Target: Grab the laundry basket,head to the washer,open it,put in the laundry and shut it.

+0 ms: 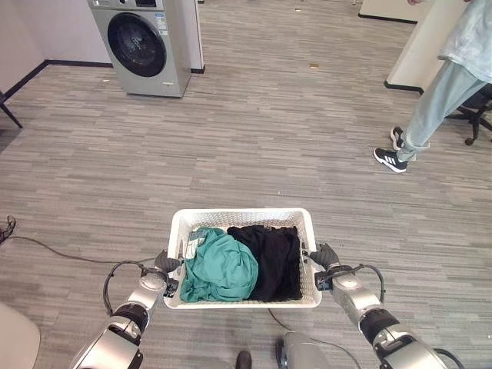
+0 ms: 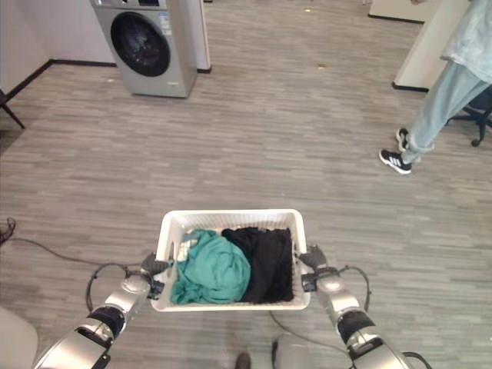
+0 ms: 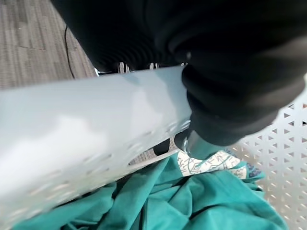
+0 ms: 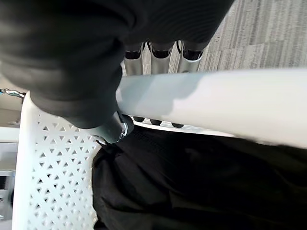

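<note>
The white laundry basket (image 1: 243, 218) is sitting low in front of the robot, over the grey wood-pattern floor (image 1: 269, 131), and it is being held at both short ends. The left robot hand (image 1: 164, 263) is clamping the basket's left rim: in the left wrist view its fingers (image 3: 152, 65) are curling over the outside of the white rim (image 3: 86, 129) while the thumb is pressing in from the inside wall. The right robot hand (image 1: 324, 255) is doing the same at the right rim, and in the right wrist view its fingers (image 4: 162, 52) are wrapping under the rim (image 4: 216, 100) with the dark tips showing on the inner side and the thumb closing against the perforated wall. Inside the basket, a teal garment (image 1: 221, 267) is lying bunched on the left half, and a black garment (image 1: 270, 257) is lying beside it on the right half, the 2 touching along the middle. The washer (image 1: 146, 44) is standing well apart from the basket, far ahead and to the left against the wall, with its round dark door shut. A person (image 1: 442, 88) in light trousers and dark shoes is standing at the far right.
</note>
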You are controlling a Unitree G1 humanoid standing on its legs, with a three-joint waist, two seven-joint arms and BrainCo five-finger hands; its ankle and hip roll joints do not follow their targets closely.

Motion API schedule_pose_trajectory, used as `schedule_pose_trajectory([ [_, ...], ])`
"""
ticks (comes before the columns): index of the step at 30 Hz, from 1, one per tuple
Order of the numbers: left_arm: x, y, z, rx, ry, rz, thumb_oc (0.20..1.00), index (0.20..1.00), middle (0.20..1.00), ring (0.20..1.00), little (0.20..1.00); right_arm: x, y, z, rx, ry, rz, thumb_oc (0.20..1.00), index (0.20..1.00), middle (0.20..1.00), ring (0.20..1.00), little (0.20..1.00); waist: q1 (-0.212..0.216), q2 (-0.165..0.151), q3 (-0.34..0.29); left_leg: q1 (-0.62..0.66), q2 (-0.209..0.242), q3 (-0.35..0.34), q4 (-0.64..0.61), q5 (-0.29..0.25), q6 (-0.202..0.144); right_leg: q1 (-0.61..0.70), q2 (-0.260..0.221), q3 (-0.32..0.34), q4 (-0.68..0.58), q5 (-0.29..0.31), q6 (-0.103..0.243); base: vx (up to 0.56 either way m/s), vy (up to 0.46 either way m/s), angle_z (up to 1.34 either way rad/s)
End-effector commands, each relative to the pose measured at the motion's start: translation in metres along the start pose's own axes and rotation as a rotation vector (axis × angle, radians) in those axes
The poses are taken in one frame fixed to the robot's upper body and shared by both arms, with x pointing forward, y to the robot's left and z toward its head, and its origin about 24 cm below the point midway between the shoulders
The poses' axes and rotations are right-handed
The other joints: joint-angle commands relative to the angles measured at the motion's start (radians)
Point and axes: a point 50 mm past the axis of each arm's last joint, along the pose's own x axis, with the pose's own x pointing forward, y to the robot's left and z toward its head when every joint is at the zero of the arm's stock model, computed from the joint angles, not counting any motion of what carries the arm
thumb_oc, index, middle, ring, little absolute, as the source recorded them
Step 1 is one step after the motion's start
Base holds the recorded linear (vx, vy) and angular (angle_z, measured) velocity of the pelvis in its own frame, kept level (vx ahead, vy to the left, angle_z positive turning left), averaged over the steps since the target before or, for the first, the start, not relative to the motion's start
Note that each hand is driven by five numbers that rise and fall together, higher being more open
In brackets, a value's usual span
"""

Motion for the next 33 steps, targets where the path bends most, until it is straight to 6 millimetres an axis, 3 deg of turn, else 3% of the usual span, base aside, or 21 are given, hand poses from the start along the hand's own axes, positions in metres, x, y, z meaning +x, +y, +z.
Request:
schedule_pose_trajectory([
  [1,0.003,-0.004,0.061,-0.118,-0.218,-0.065,0.200,0.200,0.200,0.200,0.200,0.009,0.001,0.060,0.116,-0.195,0.061,0.200,0.200,0.200,0.200,0.200,-0.012,-0.037,-0.013,-0.015,0.025,-0.069,0.062,-0.035,-0.058,0.158,-0.033,0.038,-0.302,0.186,0.082,0.51,-0.031,0.61],
  [4,0.003,0.003,0.063,-0.164,-0.222,-0.046,0.200,0.200,0.200,0.200,0.200,0.008,0.000,0.063,0.139,-0.212,0.056,0.200,0.200,0.200,0.200,0.200,-0.029,-0.037,-0.020,0.040,0.034,-0.099,0.059,-0.067,-0.065,0.137,-0.042,0.020,-0.334,0.225,0.097,0.32,-0.046,0.61],
  [7,0.003,-0.002,0.062,-0.192,-0.218,-0.059,0.200,0.200,0.200,0.200,0.200,0.006,-0.004,0.062,0.158,-0.219,0.055,0.200,0.200,0.200,0.200,0.200,-0.041,-0.040,-0.054,0.078,0.051,-0.136,0.090,-0.079,-0.081,0.175,-0.048,0.047,-0.338,0.257,0.074,0.37,-0.099,0.42],
  [10,0.002,-0.009,0.055,-0.194,-0.192,-0.083,0.200,0.200,0.200,0.200,0.200,0.004,-0.009,0.056,0.156,-0.203,0.050,0.200,0.200,0.200,0.200,0.200,-0.068,-0.018,-0.078,0.102,0.105,-0.176,0.178,-0.025,-0.139,0.192,-0.017,0.027,-0.254,0.201,0.026,0.40,-0.137,0.40],
  [11,0.002,-0.009,0.055,-0.194,-0.192,-0.083,0.200,0.200,0.200,0.200,0.200,0.004,-0.009,0.056,0.156,-0.203,0.050,0.200,0.200,0.200,0.200,0.200,-0.069,-0.017,-0.078,0.102,0.106,-0.178,0.179,-0.026,-0.139,0.192,-0.017,0.026,-0.252,0.200,0.026,0.33,-0.099,0.34],
  [12,0.002,-0.011,0.048,-0.199,-0.169,-0.089,0.200,0.200,0.200,0.200,0.200,0.003,-0.011,0.052,0.150,-0.191,0.054,0.200,0.200,0.200,0.200,0.200,-0.077,-0.005,-0.086,0.066,0.121,-0.172,0.319,0.098,-0.209,0.236,-0.005,0.009,-0.239,0.167,0.004,0.29,-0.099,0.31],
  [14,0.003,-0.011,0.050,-0.199,-0.161,-0.094,0.200,0.200,0.200,0.200,0.200,0.003,-0.010,0.057,0.154,-0.211,0.063,0.200,0.200,0.200,0.200,0.200,-0.074,-0.027,-0.065,-0.052,0.109,-0.153,0.528,0.225,-0.264,0.289,-0.019,0.025,-0.237,0.147,-0.013,0.30,-0.139,0.39],
  [16,0.004,-0.011,0.053,-0.201,-0.167,-0.099,0.200,0.200,0.200,0.200,0.200,0.003,-0.009,0.060,0.150,-0.216,0.065,0.200,0.200,0.200,0.200,0.200,-0.061,-0.038,-0.047,-0.114,0.093,-0.137,0.611,0.217,-0.247,0.304,-0.022,0.039,-0.230,0.138,-0.022,0.12,-0.096,0.09],
  [18,0.004,-0.005,0.059,-0.197,-0.186,-0.082,0.200,0.200,0.200,0.200,0.200,0.003,-0.006,0.069,0.135,-0.244,0.082,0.200,0.200,0.200,0.200,0.200,-0.051,-0.062,-0.031,-0.180,0.095,-0.059,0.677,0.200,-0.207,0.330,-0.026,0.054,-0.216,0.116,-0.040,0.19,-0.131,-0.22],
  [19,0.005,-0.006,0.062,-0.193,-0.189,-0.086,0.200,0.200,0.200,0.200,0.200,0.003,-0.005,0.074,0.132,-0.259,0.089,0.200,0.200,0.200,0.200,0.200,-0.046,-0.063,-0.032,-0.220,0.105,-0.023,0.628,0.180,-0.190,0.342,-0.030,0.054,-0.213,0.106,-0.039,0.34,-0.107,-0.36],
  [21,0.005,-0.003,0.071,-0.181,-0.215,-0.084,0.200,0.200,0.200,0.200,0.200,0.001,-0.005,0.083,0.122,-0.298,0.093,0.200,0.200,0.200,0.200,0.200,-0.023,-0.058,-0.022,-0.307,0.111,0.057,0.461,0.091,-0.153,0.400,-0.025,0.063,-0.229,0.069,-0.031,0.39,-0.026,-0.22],
  [22,0.005,0.000,0.073,-0.181,-0.225,-0.075,0.200,0.200,0.200,0.200,0.200,0.000,-0.006,0.085,0.123,-0.314,0.094,0.200,0.200,0.200,0.200,0.200,-0.012,-0.050,-0.019,-0.330,0.112,0.079,0.338,0.085,-0.142,0.427,-0.015,0.068,-0.237,0.054,-0.025,0.34,0.042,-0.14],
  [26,0.004,0.010,0.069,-0.182,-0.231,-0.054,0.200,0.200,0.200,0.200,0.200,-0.002,-0.003,0.084,0.101,-0.328,0.105,0.200,0.200,0.200,0.200,0.200,0.054,-0.010,-0.021,-0.390,0.117,0.009,-0.001,0.194,-0.142,0.545,0.009,0.130,-0.271,-0.005,-0.021,0.42,0.097,-0.15],
  [29,0.004,0.013,0.064,-0.177,-0.219,-0.049,0.200,0.200,0.200,0.200,0.200,0.000,0.001,0.083,0.092,-0.318,0.113,0.200,0.200,0.200,0.200,0.200,0.083,-0.005,-0.027,-0.398,0.128,0.057,-0.018,0.244,-0.154,0.622,-0.005,0.160,-0.271,-0.054,-0.015,0.41,0.150,-0.81],
  [31,0.003,0.014,0.061,-0.175,-0.219,-0.045,0.200,0.200,0.200,0.200,0.200,-0.002,0.007,0.084,0.083,-0.324,0.134,0.200,0.200,0.200,0.200,0.200,0.096,-0.002,-0.045,-0.379,0.135,0.053,-0.005,0.268,-0.139,0.629,-0.026,0.169,-0.255,-0.072,-0.003,0.31,0.197,-0.76],
  [32,0.003,0.014,0.061,-0.175,-0.218,-0.045,0.200,0.200,0.200,0.200,0.200,-0.002,0.008,0.083,0.084,-0.323,0.134,0.200,0.200,0.200,0.200,0.200,0.096,-0.004,-0.045,-0.378,0.134,0.054,-0.006,0.268,-0.138,0.630,-0.027,0.169,-0.254,-0.074,-0.003,0.37,0.281,-0.70],
  [33,0.003,0.016,0.057,-0.164,-0.208,-0.045,0.200,0.200,0.200,0.200,0.200,-0.002,0.011,0.080,0.085,-0.312,0.140,0.200,0.200,0.200,0.200,0.200,0.105,-0.018,-0.061,-0.379,0.123,0.067,0.033,0.247,-0.122,0.627,-0.064,0.190,-0.223,-0.066,0.024,0.56,0.424,-0.83],
])
